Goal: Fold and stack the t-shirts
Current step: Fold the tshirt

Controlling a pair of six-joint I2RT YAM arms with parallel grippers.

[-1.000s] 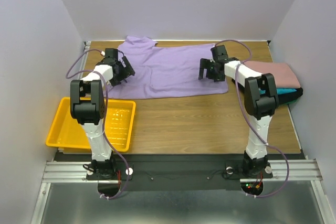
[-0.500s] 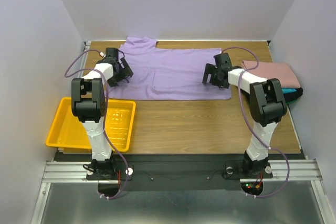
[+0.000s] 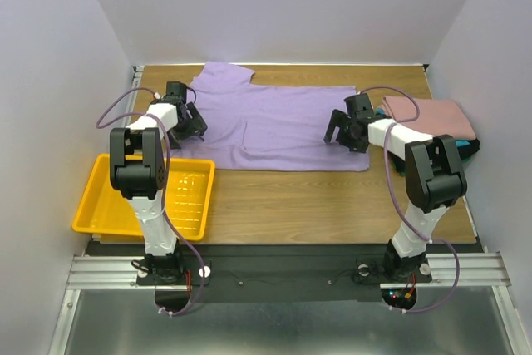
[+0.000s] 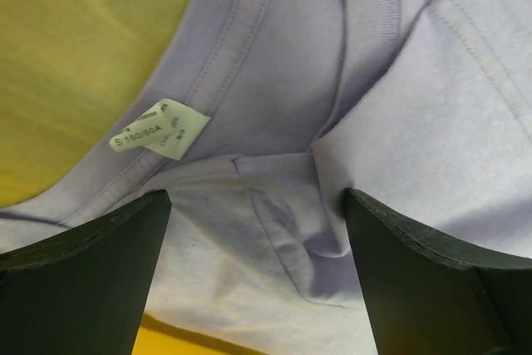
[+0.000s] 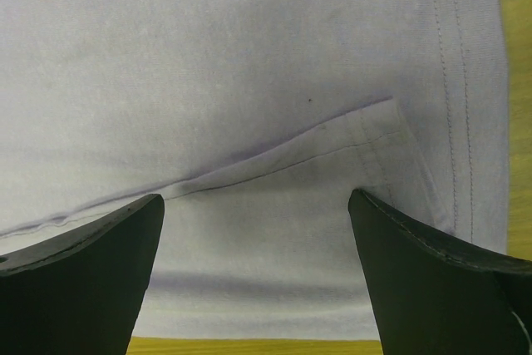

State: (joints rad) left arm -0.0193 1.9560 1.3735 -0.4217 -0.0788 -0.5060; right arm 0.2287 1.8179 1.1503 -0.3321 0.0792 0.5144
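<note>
One t-shirt (image 3: 283, 126) beneath left pincer (image 4: 253, 205), right pincer (image 5: 256, 204)

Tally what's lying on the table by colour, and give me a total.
Purple shirt: 1
Pink shirt: 1
Teal shirt: 1, only an edge showing
Black shirt: 1, only an edge showing
Yellow tray: 1
Total: 5 in view; the right arm may hide more under the pink one.

Bare tabletop (image 3: 299, 201) strip in front of lavender shirt (image 3: 274, 126); yellow tray (image 3: 191, 193) blocks front-L, folded shirt stack (image 3: 436, 114) blocks R.
</note>
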